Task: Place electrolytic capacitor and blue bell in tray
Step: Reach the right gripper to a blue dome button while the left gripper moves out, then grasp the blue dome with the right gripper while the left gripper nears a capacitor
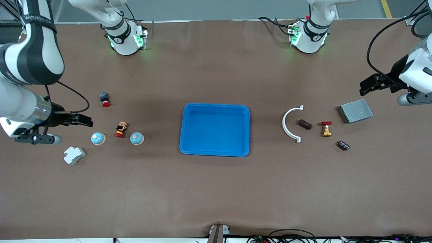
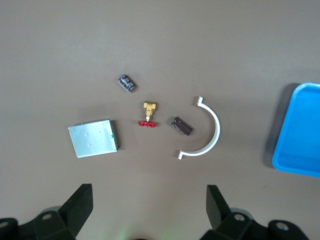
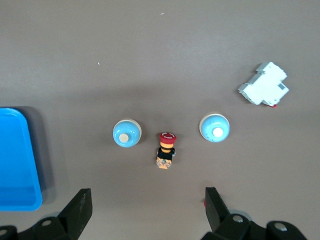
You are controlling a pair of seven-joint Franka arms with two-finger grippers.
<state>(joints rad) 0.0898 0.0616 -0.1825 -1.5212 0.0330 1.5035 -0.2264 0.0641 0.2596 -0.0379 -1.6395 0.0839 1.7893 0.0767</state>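
Note:
The bright-blue tray (image 1: pixel 216 154) (image 2: pixel 300 130) (image 3: pixel 15 155) lies mid-table with nothing in it. Two blue bells (image 1: pixel 98 138) (image 1: pixel 137 138) (image 3: pixel 214 127) (image 3: pixel 126 134) rest toward the right arm's end, with a red-capped button (image 1: pixel 120 130) between them. Two dark capacitor cylinders (image 1: pixel 343 145) (image 1: pixel 305 124) (image 2: pixel 126 83) (image 2: pixel 181 126) lie toward the left arm's end. My right gripper (image 1: pixel 88 120) (image 3: pixel 147 202) hangs open and empty over bare table beside the bells. My left gripper (image 1: pixel 363 87) (image 2: pixel 149 200) hangs open and empty over bare table beside the grey box.
A grey metal box (image 1: pixel 355 111), a brass valve with a red handle (image 1: pixel 326 129) and a white curved clamp (image 1: pixel 290 124) share the capacitors' end. A white breaker (image 1: pixel 74 155) and a red push button (image 1: pixel 105 99) lie near the bells.

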